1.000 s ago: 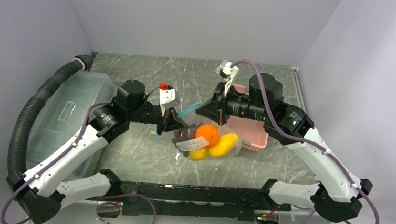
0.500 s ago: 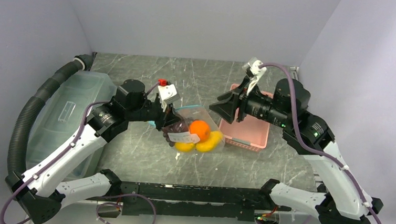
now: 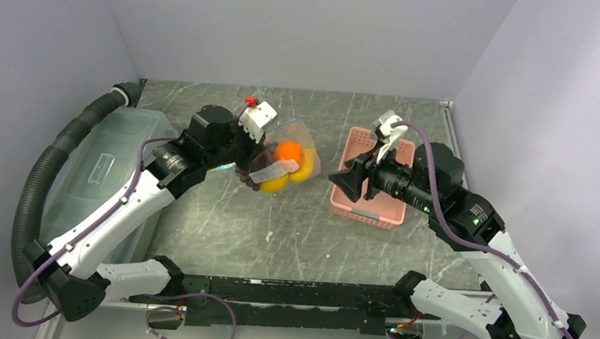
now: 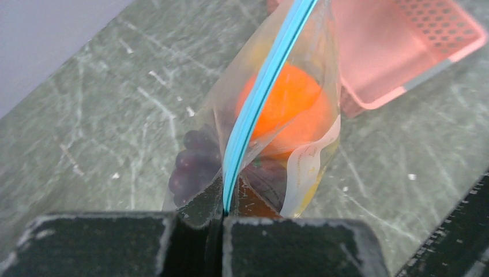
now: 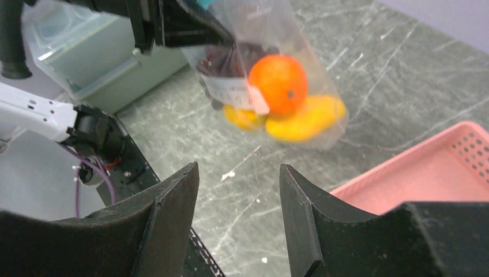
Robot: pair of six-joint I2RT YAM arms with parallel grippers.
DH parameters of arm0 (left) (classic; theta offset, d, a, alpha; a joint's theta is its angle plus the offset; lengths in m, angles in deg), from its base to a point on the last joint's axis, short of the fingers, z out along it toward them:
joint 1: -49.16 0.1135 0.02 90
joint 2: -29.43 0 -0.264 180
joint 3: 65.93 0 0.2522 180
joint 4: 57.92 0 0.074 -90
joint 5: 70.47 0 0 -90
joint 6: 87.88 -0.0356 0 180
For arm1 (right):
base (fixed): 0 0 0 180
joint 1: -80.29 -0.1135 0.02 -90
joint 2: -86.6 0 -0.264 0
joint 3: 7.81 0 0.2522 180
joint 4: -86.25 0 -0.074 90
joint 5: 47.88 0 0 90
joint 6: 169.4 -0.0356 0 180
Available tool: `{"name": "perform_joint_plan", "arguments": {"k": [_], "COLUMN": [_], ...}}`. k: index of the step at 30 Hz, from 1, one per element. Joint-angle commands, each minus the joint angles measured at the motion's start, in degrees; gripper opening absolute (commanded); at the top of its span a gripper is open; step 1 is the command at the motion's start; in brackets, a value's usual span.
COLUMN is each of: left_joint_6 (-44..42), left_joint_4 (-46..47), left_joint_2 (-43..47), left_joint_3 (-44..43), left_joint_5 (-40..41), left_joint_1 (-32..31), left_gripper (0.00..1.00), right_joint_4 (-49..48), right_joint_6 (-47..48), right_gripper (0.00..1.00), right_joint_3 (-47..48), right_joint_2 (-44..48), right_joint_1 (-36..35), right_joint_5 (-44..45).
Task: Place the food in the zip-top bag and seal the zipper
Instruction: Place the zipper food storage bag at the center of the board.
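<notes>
The clear zip-top bag (image 3: 285,162) hangs from my left gripper (image 3: 251,166), which is shut on one end of the teal zipper (image 4: 262,92). Inside it lies the food: an orange ball (image 3: 288,151), yellow pieces (image 5: 305,118) and dark purple grapes (image 4: 193,167). The zipper's two sides run together as one closed strip away from the left gripper (image 4: 224,214). My right gripper (image 3: 352,181) stands open and holds nothing, to the right of the bag over the pink basket's left edge. In the right wrist view the bag (image 5: 271,86) is beyond the right gripper (image 5: 239,213).
The pink perforated basket (image 3: 374,210) sits on the table right of centre, with nothing in it. A large translucent lidded bin (image 3: 105,172) and a black corrugated hose (image 3: 36,191) line the left side. Grey walls close in the table.
The right gripper opened, let go of the bag and drew back right over the basket. The left arm carried the bag back and to the left.
</notes>
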State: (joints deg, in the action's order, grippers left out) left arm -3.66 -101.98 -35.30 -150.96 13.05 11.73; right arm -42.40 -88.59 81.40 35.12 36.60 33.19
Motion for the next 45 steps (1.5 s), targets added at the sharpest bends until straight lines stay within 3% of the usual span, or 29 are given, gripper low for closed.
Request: {"name": "perform_joint_plan", "arguments": {"k": [1, 7, 28, 36, 45], "left_joint_6": [-5.1, -12.3, -20.8, -11.2, -5.1], "left_joint_4": [4.8, 9.6, 21.6, 21.2, 16.8], "left_joint_2": [-1.2, -5.1, -25.6, -24.4, -25.1], "left_joint_3": [-3.9, -4.2, -5.8, -1.1, 3.5], "left_joint_5": [11.0, 20.0, 14.6, 10.5, 18.7], "left_joint_1": [0.1, 0.6, 15.8, 13.4, 1.5], "left_gripper": [0.00, 0.00, 0.00, 0.00, 0.00], "right_joint_4": [-3.2, -5.8, -6.9, -8.2, -9.7], "right_joint_6": [-0.5, -1.4, -3.3, -3.2, -3.6], "right_gripper": [0.57, 0.58, 0.57, 0.58, 0.59], "right_joint_3": [-3.8, -9.7, -18.4, -21.0, -22.1], "right_joint_2": [3.2, 5.8, 14.7, 15.9, 15.6], "right_joint_1": [0.2, 0.2, 0.2, 0.2, 0.2], "right_joint_5": [0.9, 0.1, -5.5, -5.4, -5.0]}}
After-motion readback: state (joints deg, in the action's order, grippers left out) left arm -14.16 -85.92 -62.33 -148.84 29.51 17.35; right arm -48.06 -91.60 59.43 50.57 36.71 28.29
